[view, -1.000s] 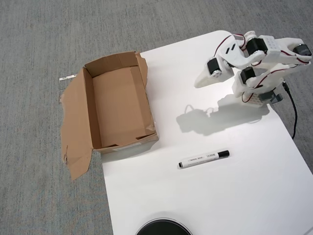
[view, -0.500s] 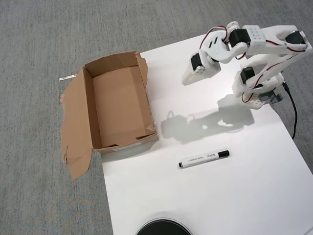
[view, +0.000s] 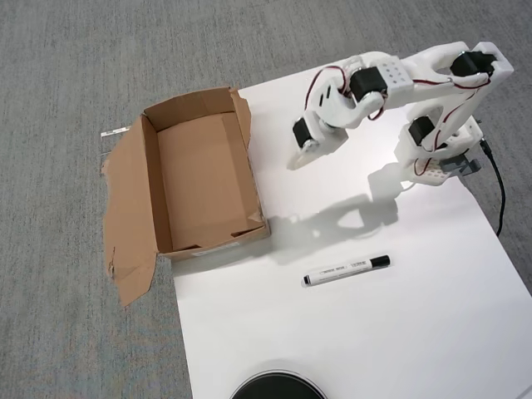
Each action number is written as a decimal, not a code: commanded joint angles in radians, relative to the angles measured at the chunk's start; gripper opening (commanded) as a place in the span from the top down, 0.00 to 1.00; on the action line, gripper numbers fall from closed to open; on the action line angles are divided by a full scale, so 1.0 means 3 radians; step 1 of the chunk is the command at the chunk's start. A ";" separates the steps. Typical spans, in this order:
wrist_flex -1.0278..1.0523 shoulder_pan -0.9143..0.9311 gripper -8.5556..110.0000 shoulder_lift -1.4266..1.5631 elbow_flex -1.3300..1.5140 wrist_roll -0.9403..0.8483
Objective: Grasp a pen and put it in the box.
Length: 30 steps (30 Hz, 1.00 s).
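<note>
In the overhead view the pen (view: 347, 270), a slim white marker with a black cap at its right end, lies flat on the white table, just right of the box's near corner. The box (view: 204, 179), an open brown cardboard carton with ragged flaps, sits at the table's left edge and holds nothing. My gripper (view: 293, 160) hangs above the table at the back, right of the box's far end and well behind the pen. Its jaws look shut with nothing between them.
The white table (view: 374, 341) is ringed by grey carpet. A torn flap (view: 129, 220) spreads left of the box over the carpet. A black round object (view: 277, 387) pokes in at the bottom edge. The arm's base (view: 436, 154) and a black cable (view: 497, 191) stand at the back right.
The arm has stretched out to the left and slightly toward the front, carrying the gripper closer to the box. Pen and box have not moved.
</note>
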 commanded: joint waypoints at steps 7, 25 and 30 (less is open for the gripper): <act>0.0000 -0.0325 0.93 -0.0281 -0.0120 -0.0013; -0.0005 -0.0386 0.93 -0.0516 -0.0100 -0.0018; -0.0015 -0.0499 0.93 -0.0527 -0.0095 -0.0028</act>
